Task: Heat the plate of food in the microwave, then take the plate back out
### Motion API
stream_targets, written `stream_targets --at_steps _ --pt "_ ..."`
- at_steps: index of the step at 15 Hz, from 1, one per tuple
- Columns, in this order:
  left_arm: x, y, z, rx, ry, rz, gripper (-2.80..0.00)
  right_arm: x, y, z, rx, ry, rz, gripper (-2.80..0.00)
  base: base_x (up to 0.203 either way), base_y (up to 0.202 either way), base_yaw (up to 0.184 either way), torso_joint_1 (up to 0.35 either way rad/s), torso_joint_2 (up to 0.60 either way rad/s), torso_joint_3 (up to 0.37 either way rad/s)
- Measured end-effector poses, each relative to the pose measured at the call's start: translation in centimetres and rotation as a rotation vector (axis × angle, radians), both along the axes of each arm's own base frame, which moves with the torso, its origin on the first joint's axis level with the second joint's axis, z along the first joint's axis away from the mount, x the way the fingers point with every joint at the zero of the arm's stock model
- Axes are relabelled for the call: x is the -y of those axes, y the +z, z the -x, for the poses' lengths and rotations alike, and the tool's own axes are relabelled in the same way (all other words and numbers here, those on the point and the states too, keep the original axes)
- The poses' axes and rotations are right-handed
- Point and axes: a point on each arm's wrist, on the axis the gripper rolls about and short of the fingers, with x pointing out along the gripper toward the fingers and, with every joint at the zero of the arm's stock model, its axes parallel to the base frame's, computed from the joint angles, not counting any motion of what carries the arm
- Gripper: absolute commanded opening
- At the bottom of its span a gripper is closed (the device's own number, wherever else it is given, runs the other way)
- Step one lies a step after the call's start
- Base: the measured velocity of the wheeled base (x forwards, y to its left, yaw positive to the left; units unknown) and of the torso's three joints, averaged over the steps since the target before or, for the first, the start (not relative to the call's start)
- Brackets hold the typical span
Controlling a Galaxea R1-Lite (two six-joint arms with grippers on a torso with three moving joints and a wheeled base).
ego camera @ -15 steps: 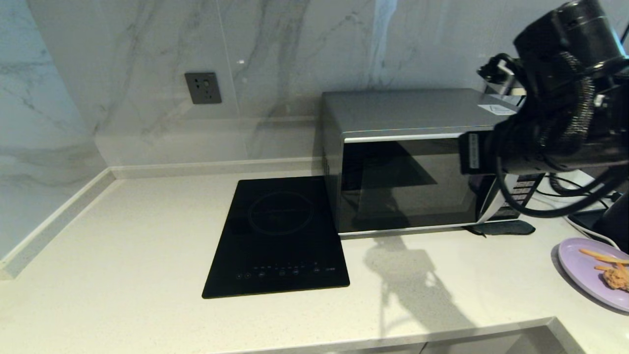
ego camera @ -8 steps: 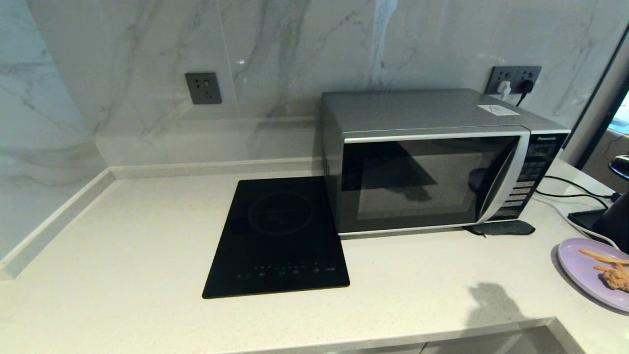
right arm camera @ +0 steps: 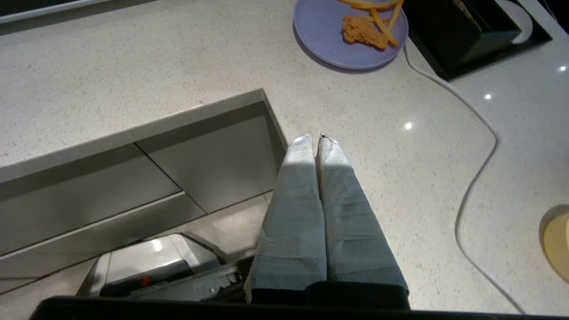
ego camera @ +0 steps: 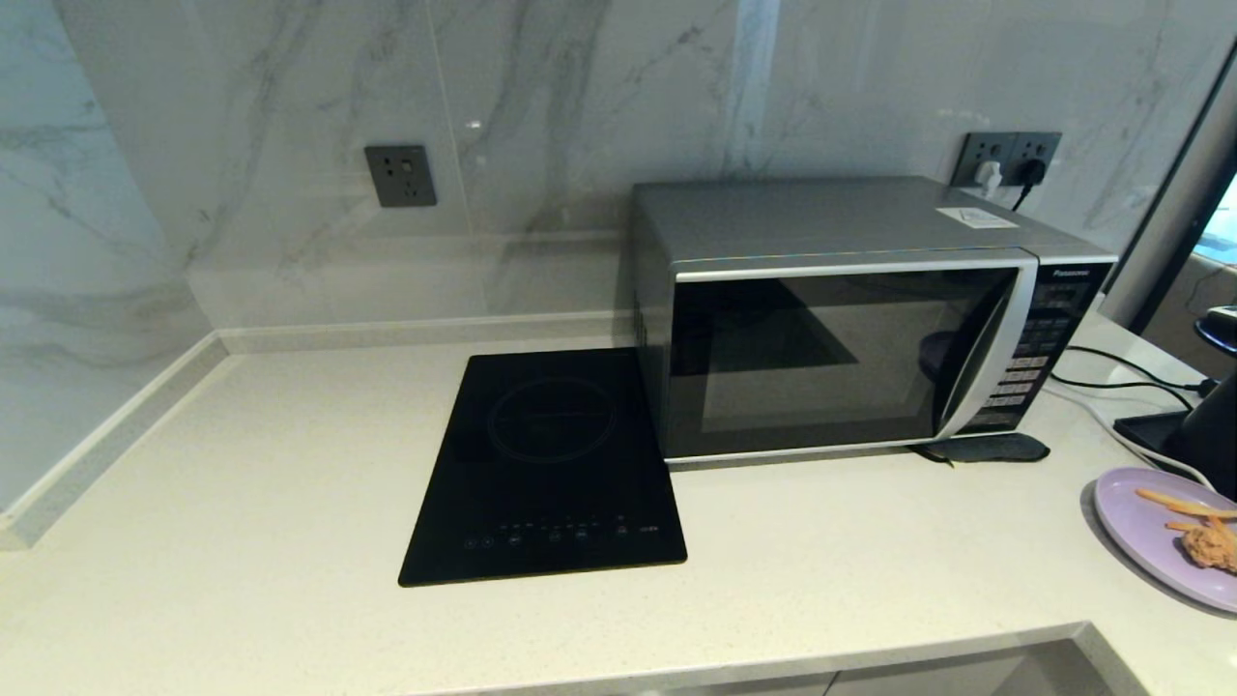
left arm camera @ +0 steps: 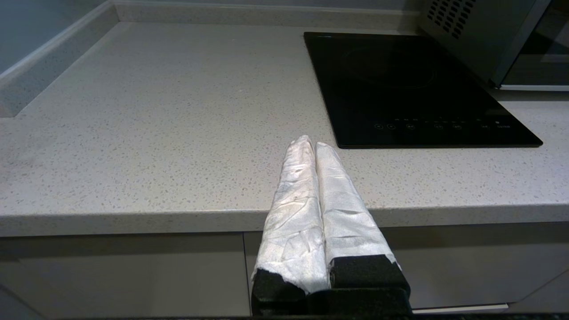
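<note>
The silver-grey microwave (ego camera: 850, 319) stands at the back of the counter with its dark glass door closed. The lilac plate of food (ego camera: 1155, 532) (right arm camera: 329, 35) lies on the counter at the far right, carrying a fried chicken piece (right arm camera: 362, 32) and fries. My right gripper (right arm camera: 314, 138) is shut and empty, hovering over the counter's front corner, well short of the plate. My left gripper (left arm camera: 310, 143) is shut and empty, low at the counter's front edge, to the left of the hob. Neither arm shows in the head view.
A flat black induction hob (ego camera: 546, 464) lies left of the microwave. A dark pad (ego camera: 986, 448) sits under the microwave's right front corner. Cables (ego camera: 1126, 372) and a black object (ego camera: 1193, 435) crowd the right side. A white cable (right arm camera: 471, 133) runs across the counter near the plate.
My right arm, which blocked the microwave's right side in the head view a second ago, has pulled back out of that view. The plate and the microwave stayed put.
</note>
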Motion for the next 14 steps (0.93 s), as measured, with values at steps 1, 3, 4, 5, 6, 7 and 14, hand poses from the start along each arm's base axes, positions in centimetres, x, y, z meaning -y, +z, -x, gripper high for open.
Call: stream_targets --at_steps 1,3,4,5,6,7,14 --pt "0.0 0.0 0.0 0.000 0.000 0.000 -2.80 0.0 -1.1 1.4 0.015 -0.003 -0.004 -2.80 0.000 0.000 0.000 0.000 0.00 0.000" --pt "0.0 0.0 0.0 0.000 0.000 0.000 -2.80 -0.2 -3.6 3.8 0.053 0.009 -0.032 -2.80 0.000 0.000 0.000 0.000 0.00 0.000" --pt "0.0 0.0 0.0 0.000 0.000 0.000 -2.80 -0.3 -4.7 4.7 0.074 0.008 -0.066 -2.80 0.000 0.000 0.000 0.000 0.00 0.000" --pt "0.0 0.0 0.0 0.000 0.000 0.000 -2.80 -0.4 -5.7 5.4 0.106 0.011 -0.099 -2.80 0.000 0.000 0.000 0.000 0.00 0.000" --pt "0.0 0.0 0.0 0.000 0.000 0.000 -2.80 -0.4 -6.9 6.1 0.130 0.030 -0.102 -2.80 0.000 0.000 0.000 0.000 0.00 0.000" --pt "0.0 0.0 0.0 0.000 0.000 0.000 -2.80 -0.5 -7.9 6.6 0.149 0.044 -0.095 -2.80 0.000 0.000 0.000 0.000 0.00 0.000" --pt "0.0 0.0 0.0 0.000 0.000 0.001 -2.80 -0.5 -12.6 3.5 0.189 0.037 -0.111 -2.80 0.000 0.000 0.000 0.000 0.00 0.000"
